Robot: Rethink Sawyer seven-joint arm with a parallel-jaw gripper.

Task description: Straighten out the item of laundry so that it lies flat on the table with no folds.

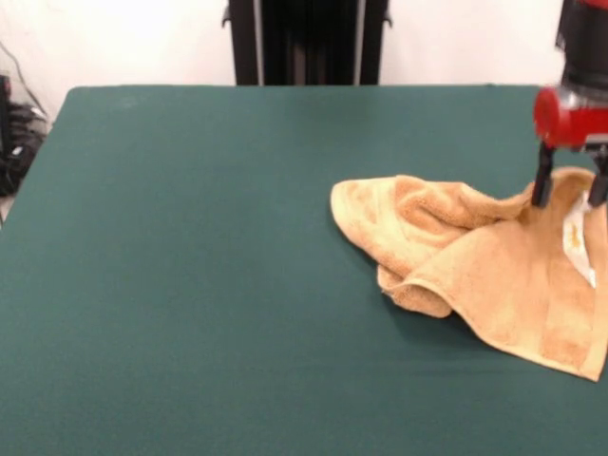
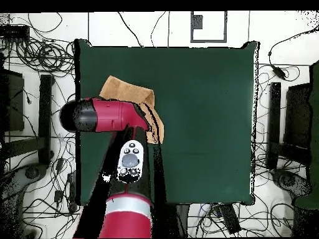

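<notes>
Lying at the right of the front view, the towel (image 1: 494,275) sits rumpled on the green counter (image 1: 190,266), which is bare across its whole left and middle. Its left part is bunched into a rounded, doubled-over lump with a thick rolled fold curling under at the lower middle. Further right the cloth spreads flatter and slopes down to a corner at the lower right edge of the frame, where a woven band runs along the hem. A small white label (image 1: 576,237) shows near the right edge of the frame, just below the upper right end of the cloth.

At the upper right, the red and black arm comes down, and the gripper (image 1: 568,187) has its two dark jaws standing apart, but whether their tips touch or press on the cloth cannot be told.

From overhead, the arm (image 2: 124,187) rises from the bottom left of the frame and its red elbow crosses the left side of the counter (image 2: 205,112). The towel (image 2: 128,92) peeks out above and to the right of the arm, near the counter's upper left corner; most of it is hidden beneath the arm, and the jaws are not visible there.
</notes>
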